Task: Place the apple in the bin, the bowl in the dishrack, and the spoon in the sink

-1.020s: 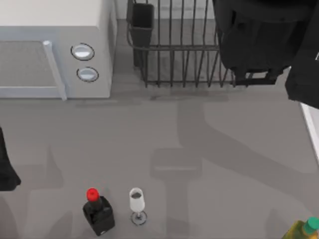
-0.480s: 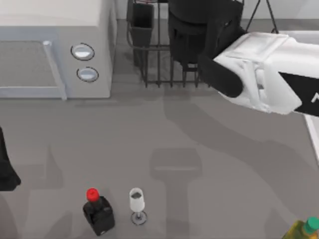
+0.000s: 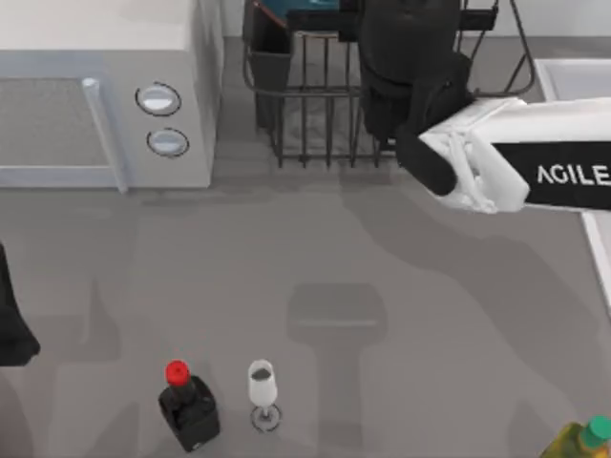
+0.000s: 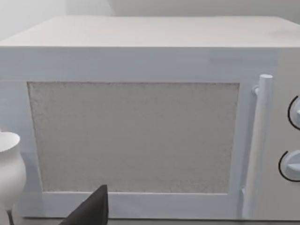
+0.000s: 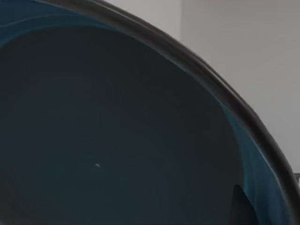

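My right arm reaches over the dishrack (image 3: 315,114) at the back of the table, its gripper (image 3: 382,19) above the wire bars. The blue bowl (image 5: 117,122) sits right up against the right wrist camera, a sliver of it (image 3: 286,11) by the utensil cup (image 3: 271,48); whether the fingers clamp it, I cannot tell. Left arm parked at the table's left edge, facing the microwave (image 4: 140,117).

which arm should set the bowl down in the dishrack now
Right. Its arm reaches over the dishrack, and the bowl sits right against its wrist camera. The left arm is parked at the table's left edge, facing the microwave.
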`<state>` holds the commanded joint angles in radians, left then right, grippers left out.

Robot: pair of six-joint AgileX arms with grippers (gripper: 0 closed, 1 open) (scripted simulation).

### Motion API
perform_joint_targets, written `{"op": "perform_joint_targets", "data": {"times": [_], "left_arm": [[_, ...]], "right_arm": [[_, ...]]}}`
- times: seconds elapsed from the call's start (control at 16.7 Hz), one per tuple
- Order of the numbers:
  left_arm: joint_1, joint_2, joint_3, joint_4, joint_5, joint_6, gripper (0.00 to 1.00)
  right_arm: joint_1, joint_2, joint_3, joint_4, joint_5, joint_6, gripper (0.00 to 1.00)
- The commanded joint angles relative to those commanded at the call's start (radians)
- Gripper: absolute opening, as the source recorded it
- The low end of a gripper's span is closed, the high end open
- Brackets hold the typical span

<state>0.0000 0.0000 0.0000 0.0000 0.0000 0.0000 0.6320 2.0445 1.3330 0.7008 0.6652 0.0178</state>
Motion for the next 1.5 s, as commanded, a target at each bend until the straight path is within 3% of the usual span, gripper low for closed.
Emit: {"op": "perform_joint_targets", "data": {"times": [0.24,1.02,1.5], "left_arm": [[0.000,0.000,0.000,0.000,0.000,0.000,1.00],[0.000,0.000,0.000,0.000,0.000,0.000,1.00],[0.000,0.000,0.000,0.000,0.000,0.000,1.00]], "right_arm": [[0.000,0.000,0.000,0.000,0.000,0.000,0.00],[0.000,0.000,0.000,0.000,0.000,0.000,0.98],[0.000,0.000,0.000,0.000,0.000,0.000,1.00]]}}
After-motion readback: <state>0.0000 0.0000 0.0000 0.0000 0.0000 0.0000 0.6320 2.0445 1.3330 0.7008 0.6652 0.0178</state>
